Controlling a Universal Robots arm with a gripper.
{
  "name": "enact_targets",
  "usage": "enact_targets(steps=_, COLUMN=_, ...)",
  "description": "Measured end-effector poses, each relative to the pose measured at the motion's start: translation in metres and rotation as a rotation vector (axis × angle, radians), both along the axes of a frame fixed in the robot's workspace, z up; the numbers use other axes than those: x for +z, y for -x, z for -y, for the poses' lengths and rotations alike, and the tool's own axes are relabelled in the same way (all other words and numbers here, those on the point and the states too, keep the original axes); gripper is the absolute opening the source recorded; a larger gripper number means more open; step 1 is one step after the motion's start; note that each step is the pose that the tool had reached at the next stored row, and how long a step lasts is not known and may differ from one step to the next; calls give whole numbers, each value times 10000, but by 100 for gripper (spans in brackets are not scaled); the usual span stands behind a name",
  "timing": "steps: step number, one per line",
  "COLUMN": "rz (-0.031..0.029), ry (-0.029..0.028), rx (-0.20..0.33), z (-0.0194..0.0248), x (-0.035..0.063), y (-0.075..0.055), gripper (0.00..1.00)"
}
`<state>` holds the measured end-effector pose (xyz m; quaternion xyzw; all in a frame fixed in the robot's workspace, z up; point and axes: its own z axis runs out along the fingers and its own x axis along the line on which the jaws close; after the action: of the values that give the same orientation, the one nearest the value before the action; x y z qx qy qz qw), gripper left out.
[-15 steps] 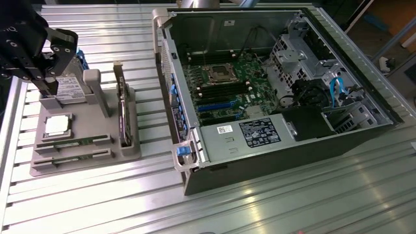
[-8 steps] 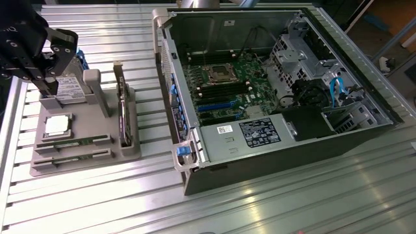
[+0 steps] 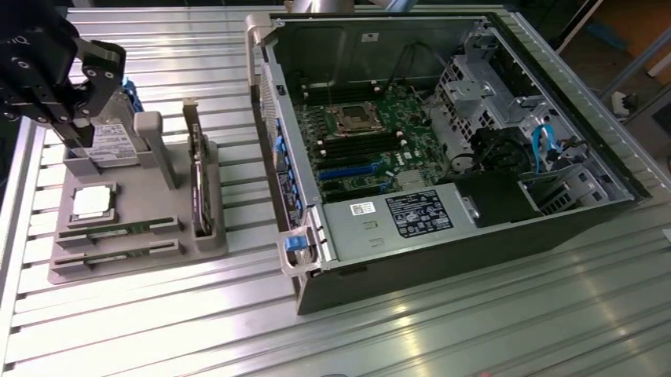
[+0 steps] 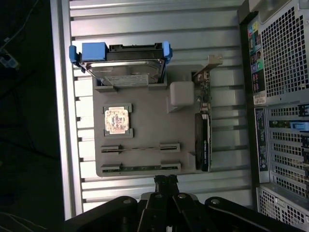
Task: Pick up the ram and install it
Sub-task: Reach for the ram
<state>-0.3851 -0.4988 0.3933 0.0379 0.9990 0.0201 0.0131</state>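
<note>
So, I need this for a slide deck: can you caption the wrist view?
Shut tool near the gray parts holder, closest to the ram seated in its slot; computer case alongside.

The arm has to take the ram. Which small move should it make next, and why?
Probably open the fingers: they are shut and hold nothing, while the ram lies in its slot of the grey holder, untouched.
</note>
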Motion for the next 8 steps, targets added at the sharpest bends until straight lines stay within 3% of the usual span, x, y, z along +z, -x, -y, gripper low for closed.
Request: enact_targets(steps=8, rz=1, ry=2, rx=0, z=-97, x=0, y=0, gripper=11)
